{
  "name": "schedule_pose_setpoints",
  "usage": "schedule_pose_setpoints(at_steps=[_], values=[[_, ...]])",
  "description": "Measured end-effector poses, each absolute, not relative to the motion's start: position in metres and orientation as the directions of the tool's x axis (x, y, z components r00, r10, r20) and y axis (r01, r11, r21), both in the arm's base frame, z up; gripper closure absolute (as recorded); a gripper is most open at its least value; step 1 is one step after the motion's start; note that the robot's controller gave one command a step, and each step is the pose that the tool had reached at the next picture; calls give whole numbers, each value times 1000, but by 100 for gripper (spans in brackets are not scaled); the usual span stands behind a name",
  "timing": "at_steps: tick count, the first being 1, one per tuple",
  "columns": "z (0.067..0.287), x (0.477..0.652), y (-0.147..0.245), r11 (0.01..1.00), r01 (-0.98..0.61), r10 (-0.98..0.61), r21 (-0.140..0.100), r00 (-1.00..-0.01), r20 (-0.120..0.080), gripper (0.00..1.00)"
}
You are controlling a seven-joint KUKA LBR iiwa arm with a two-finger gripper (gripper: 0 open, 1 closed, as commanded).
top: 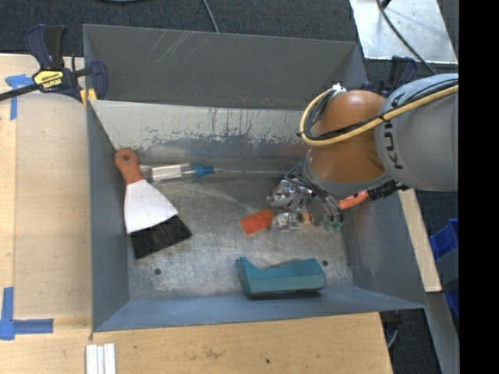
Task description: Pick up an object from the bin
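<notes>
My gripper (290,207) is low in the right half of the bin, under the arm's orange cover. Just to its left on the floor lies a small orange block (255,223), close to the fingertips; contact cannot be made out. A teal rectangular block (281,277) lies at the bin's front, below the gripper. A thin orange piece (353,200) sticks out to the right of the gripper.
A brush (148,209) with an orange handle, white body and black bristles lies at the left. A clear tube with a blue tip (180,172) lies along the back wall. The arm covers the bin's right side.
</notes>
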State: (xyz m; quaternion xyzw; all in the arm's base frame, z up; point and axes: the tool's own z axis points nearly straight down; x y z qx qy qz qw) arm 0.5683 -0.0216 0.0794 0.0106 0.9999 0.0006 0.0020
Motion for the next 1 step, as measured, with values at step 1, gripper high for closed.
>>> schedule_pose_setpoints(at_steps=[1], values=[[270,588,-12,999,-36,-36,0,-999,-3,100]])
